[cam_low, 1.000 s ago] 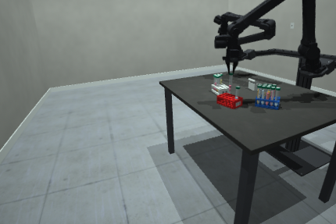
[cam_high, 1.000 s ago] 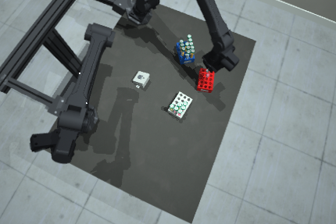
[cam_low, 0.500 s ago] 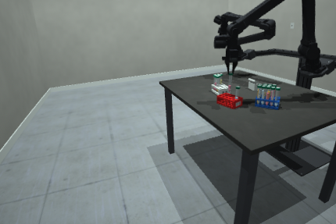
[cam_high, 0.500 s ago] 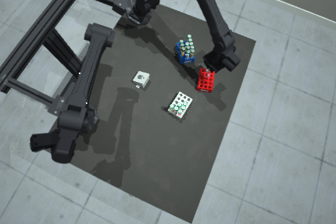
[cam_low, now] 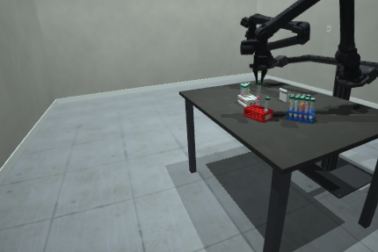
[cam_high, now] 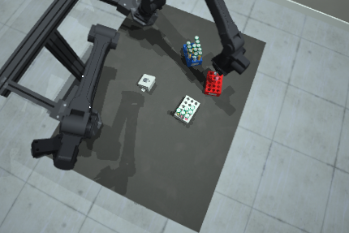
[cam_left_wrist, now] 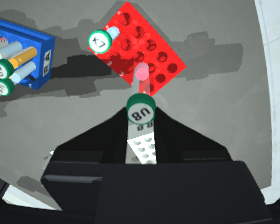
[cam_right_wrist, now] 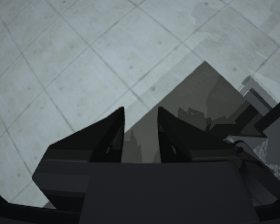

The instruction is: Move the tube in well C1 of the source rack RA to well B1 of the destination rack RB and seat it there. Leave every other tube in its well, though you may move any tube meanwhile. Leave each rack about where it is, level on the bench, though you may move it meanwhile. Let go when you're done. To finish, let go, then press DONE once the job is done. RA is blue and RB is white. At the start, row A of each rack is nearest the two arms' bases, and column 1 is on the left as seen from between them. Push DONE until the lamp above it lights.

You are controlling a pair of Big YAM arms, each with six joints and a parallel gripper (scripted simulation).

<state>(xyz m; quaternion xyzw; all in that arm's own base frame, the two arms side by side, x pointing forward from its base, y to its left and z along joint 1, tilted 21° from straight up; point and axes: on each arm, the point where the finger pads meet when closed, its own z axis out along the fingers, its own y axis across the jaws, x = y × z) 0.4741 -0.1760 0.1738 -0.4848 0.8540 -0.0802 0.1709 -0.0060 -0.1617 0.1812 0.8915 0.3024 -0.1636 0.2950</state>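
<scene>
Above red rack (cam_high: 213, 84) (cam_low: 258, 113) (cam_left_wrist: 161, 59), near far table edge, tube U8 (cam_left_wrist: 141, 109) is held by left fingers (cam_high: 219, 71) (cam_low: 259, 82), nearly closed. Right fingers, over table corner, are partly open, holding nothing. If tube is lowered too early, K7 tube (cam_low: 267, 104) (cam_left_wrist: 100, 41) may be knocked.

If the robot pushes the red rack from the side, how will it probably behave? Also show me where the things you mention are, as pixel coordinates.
The red rack (cam_high: 213, 84) (cam_low: 258, 113) (cam_left_wrist: 151, 46) would probably slide rather than tip, since it looks low and wide. It may be quite light, as most of its wells are empty. The tube marked K7 (cam_left_wrist: 100, 41) stands tall in it, so it might wobble.
</scene>
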